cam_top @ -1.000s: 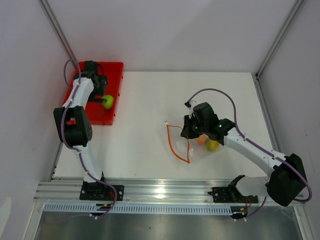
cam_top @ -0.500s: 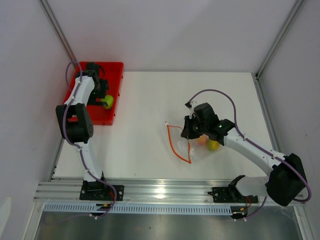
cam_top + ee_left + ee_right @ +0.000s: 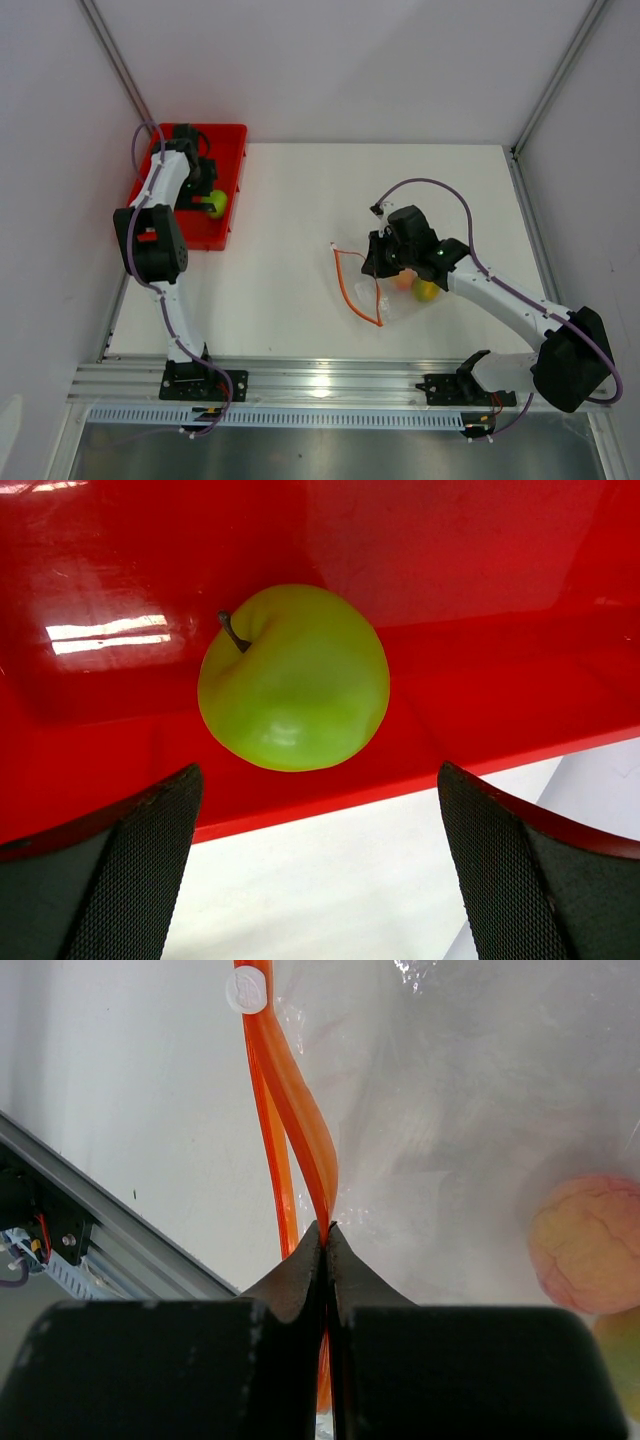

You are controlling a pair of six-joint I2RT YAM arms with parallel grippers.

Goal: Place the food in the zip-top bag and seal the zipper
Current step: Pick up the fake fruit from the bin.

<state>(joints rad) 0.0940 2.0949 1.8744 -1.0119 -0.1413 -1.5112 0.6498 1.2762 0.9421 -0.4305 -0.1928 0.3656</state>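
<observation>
Showing the loading about two-thirds done: the pinkish-orange fruit [image 3: 585, 1245] and the yellow-orange fruit [image 3: 425, 291] appear to lie inside the zip-top bag [image 3: 480, 1110], seen through its film. The green fruit [image 3: 295, 680] sits in the red tray [image 3: 480, 540] at the far left of the table [image 3: 300, 200], well apart from the bag. The left gripper [image 3: 318, 810] hangs over that fruit with its jaws spread wide to either side, touching nothing. The right gripper [image 3: 325, 1235] has its jaws pressed together on the zipper [image 3: 300, 1120], pinching one side of the strip. In the top view the strip bows into an open loop, so the mouth reads as unsealed. Left to do, by this evidence: lift the green fruit, carry it across, drop it in, then press the strip closed along its length. The bag is thin, clear and crinkled, with glare patches. The zipper is a glossy, flexible orange-red ribbon that twists. The green fruit is smooth, apple-shaped and dark-stemmed; the pinkish one is mottled. The tray is hard, shiny plastic, and the finger pads are black with a fine knurl.
</observation>
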